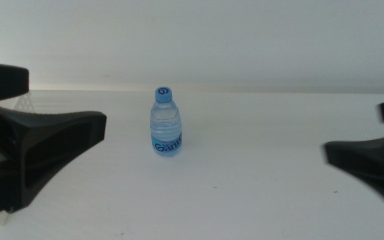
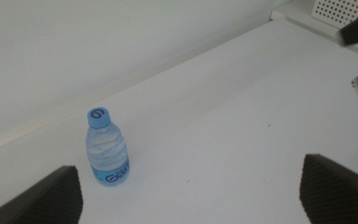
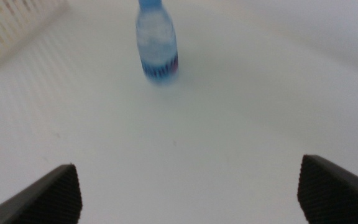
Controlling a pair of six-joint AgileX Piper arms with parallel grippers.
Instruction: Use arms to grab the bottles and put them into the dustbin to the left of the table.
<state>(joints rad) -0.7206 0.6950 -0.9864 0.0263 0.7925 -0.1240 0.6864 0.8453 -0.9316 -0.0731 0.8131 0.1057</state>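
Standing upright mid-table (image 1: pixel 259 193): water bottle (image 1: pixel 167 123), both grippers apart, empty.

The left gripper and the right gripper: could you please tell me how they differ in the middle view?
The left gripper looms large and reaches nearer the water bottle; the right gripper looks smaller and sits by the picture's right edge. The left appears sharp, the right blurred. Both are dark, hold nothing and have open jaws.

bottle (image 1: pixel 167 123) stands mid-table (image 1: pixel 259 200), dustbin (image 1: pixel 25 103) far left.
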